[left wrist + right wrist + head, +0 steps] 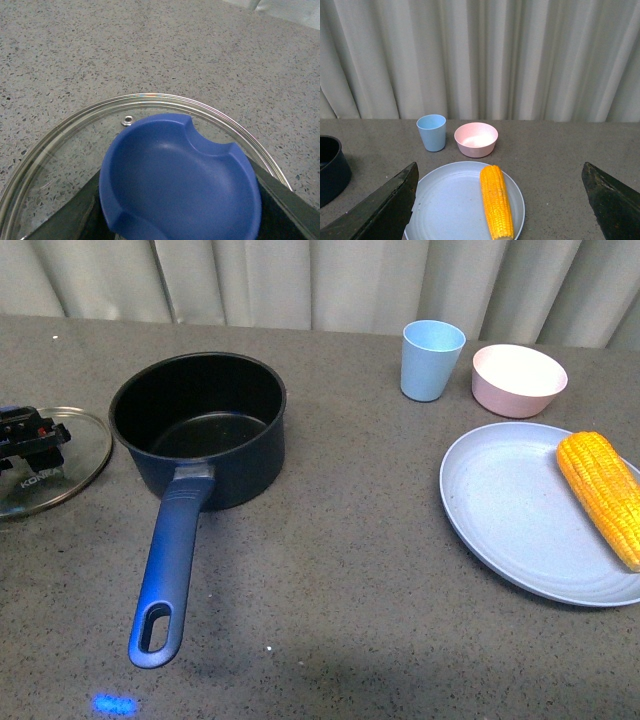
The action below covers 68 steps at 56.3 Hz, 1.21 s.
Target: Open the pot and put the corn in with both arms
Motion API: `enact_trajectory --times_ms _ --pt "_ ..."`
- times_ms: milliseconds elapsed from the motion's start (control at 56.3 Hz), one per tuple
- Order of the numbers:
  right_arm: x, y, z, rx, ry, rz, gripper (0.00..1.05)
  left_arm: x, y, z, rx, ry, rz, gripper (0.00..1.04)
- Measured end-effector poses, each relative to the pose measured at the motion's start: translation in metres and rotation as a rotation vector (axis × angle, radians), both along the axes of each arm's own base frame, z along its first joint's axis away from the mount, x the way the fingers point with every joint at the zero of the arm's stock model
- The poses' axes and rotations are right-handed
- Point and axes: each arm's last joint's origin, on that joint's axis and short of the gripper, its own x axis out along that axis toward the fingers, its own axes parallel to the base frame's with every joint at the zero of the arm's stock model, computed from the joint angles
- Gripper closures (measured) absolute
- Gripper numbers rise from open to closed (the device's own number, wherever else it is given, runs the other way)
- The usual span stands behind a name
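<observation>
Grey speckled countertop, pale curtains behind. From the front view the pot (200,420) stands open left of centre, its black inside bare and its long blue handle pointing toward the camera. Its glass lid (60,475) lies flat on the counter just beside the pot, on the left, and the left gripper (28,435) sits on top of it. Far right, the corn (600,495) lies on a blue-grey plate (500,510), well apart from the pot. A light blue cup (432,360) and a pink bowl (518,380) stand behind the plate. Opening looks done, then, and the corn is the step in hand.

Left wrist view now: the blue knob (180,175) fills the picture, with the lid's glass rim curving round it and the counter showing through. Dark jaws sit close to the knob on either side, and the pincer is opening around it.

Right wrist view: the right gripper (499,170) is held back short of the plate, pointing forward at it, jaws spread wide, gripping nothing and touching nothing. The cob runs lengthways straight ahead, lined up between the two fingers. Next it calls for a reach forward to the cob's middle, a squeeze across its width, then a carry over to the pot. The cob looks long against that pot, so it may need to go in tilted.
</observation>
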Motion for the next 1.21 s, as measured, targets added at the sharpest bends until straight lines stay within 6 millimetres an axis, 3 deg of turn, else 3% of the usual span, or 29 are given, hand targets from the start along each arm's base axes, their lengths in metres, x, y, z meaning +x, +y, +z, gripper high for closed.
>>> enact_trajectory --times_ms 71,142,302,444,657,710,799,870,977,1119,1208 --pt "0.000 0.000 0.000 0.000 0.000 0.000 0.09 0.000 -0.001 0.000 0.004 0.000 0.000 0.46" --pt "0.000 0.000 0.000 0.000 0.000 0.000 0.09 0.000 -0.001 0.000 0.007 -0.001 0.000 0.29" --pt "0.000 0.000 0.000 0.000 0.000 0.000 0.09 -0.005 0.000 0.010 0.014 -0.023 0.007 0.05" --pt "0.000 0.000 0.000 0.000 0.000 0.000 0.09 -0.018 0.004 0.035 0.032 -0.042 0.057 0.07" --pt "0.000 0.000 0.000 0.000 0.000 0.000 0.09 -0.057 0.004 0.101 0.054 -0.097 0.151 0.07" --pt "0.000 0.000 0.000 0.000 0.000 0.000 0.09 -0.069 0.001 0.116 0.073 -0.163 0.057 0.16" --pt "0.000 0.000 0.000 0.000 0.000 0.000 0.09 -0.081 -0.006 0.126 0.095 -0.225 -0.054 0.30" --pt "0.000 0.000 0.000 0.000 0.000 0.000 0.09 -0.097 -0.019 0.133 0.102 -0.255 -0.163 0.47" --pt "0.000 0.000 0.000 0.000 0.000 0.000 0.09 -0.124 -0.032 0.139 0.112 -0.257 -0.198 0.65" --pt "0.000 0.000 0.000 0.000 0.000 0.000 0.09 -0.154 -0.044 0.149 0.123 -0.266 -0.201 1.01" --pt "0.000 0.000 0.000 0.000 0.000 0.000 0.09 -0.165 -0.048 0.151 0.126 -0.261 -0.201 1.01"
